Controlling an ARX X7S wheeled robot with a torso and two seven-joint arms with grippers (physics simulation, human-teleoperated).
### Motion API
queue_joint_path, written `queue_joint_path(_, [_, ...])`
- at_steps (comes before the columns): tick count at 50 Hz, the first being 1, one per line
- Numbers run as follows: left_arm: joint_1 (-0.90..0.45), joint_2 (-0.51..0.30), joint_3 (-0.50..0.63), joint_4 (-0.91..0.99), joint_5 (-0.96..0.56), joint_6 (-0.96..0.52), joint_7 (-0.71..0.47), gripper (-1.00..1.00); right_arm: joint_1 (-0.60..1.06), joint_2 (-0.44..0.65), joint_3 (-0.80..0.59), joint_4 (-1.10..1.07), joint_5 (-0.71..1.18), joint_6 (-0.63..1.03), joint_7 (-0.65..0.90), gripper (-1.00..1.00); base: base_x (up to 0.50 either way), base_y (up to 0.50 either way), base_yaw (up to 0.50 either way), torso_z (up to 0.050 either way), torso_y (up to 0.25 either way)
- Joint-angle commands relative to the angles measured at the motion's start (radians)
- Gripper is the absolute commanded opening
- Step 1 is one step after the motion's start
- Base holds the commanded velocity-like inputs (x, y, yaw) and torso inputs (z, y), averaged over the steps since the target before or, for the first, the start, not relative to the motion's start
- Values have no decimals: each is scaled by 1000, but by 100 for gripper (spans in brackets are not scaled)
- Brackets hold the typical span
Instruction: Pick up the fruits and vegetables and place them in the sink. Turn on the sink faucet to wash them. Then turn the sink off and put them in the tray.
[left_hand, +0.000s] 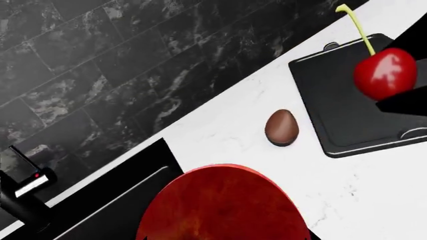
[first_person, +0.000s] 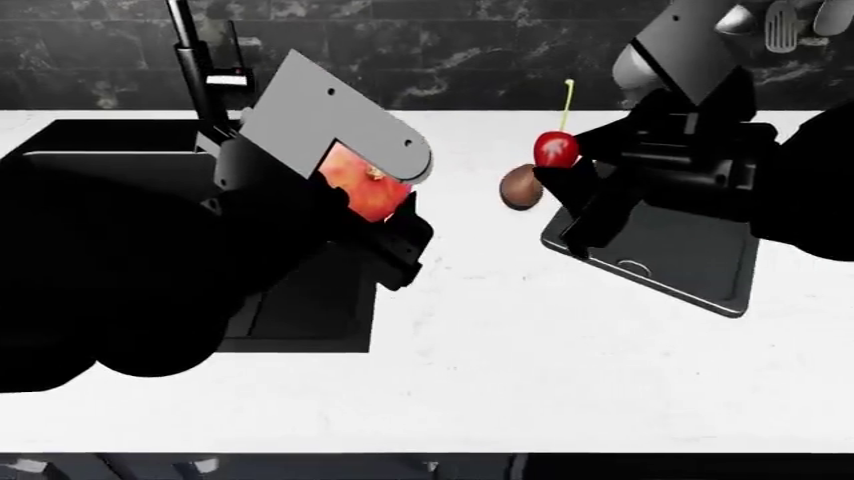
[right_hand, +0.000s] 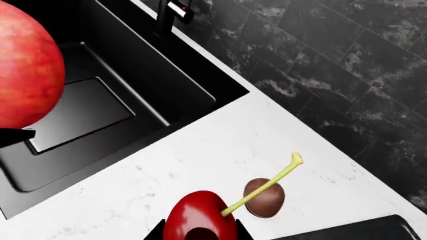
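Note:
My left gripper (first_person: 383, 208) is shut on the big round red fruit (first_person: 360, 186) (left_hand: 223, 205), held above the right rim of the black sink (first_person: 123, 132) (right_hand: 127, 75). Over the left edge of the black tray (first_person: 683, 258) (left_hand: 333, 102), my right gripper (first_person: 569, 168) (right_hand: 200, 234) is shut on the red cherry (first_person: 555, 150) (right_hand: 199, 218) (left_hand: 385, 73), its green stem pointing up. The brown teardrop piece (first_person: 519, 187) (left_hand: 281, 127) (right_hand: 264, 197) lies on the white counter between sink and tray. The faucet (first_person: 191, 60) (left_hand: 23, 200) (right_hand: 170, 12) stands behind the sink; no water shows.
A dark marble tile wall (first_person: 454, 40) runs behind the white counter (first_person: 534, 340). Hanging utensils (first_person: 785, 25) show at the far right of the wall. The counter's front edge (first_person: 427, 452) lies close to my base.

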Motion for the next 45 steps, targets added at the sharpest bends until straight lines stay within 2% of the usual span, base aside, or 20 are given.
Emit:
queue_joint_path(1, [-4,2,-2,-2,6,11,-10,-100,-2,14,5,-21,-1,-5,4,-100,0,-500,0,0,0])
queue_joint_path(27, [5,3,13,-7,22,17,3,-100,-6,24,-21,-48,-33,-27,-14,-100,3,-500,0,0,1])
queue_joint_path(45, [5,2,19,-7,23,21,5,-100,-5,24,-25,-54,-46,-46,-20,-100,221,-439,0,0,1])
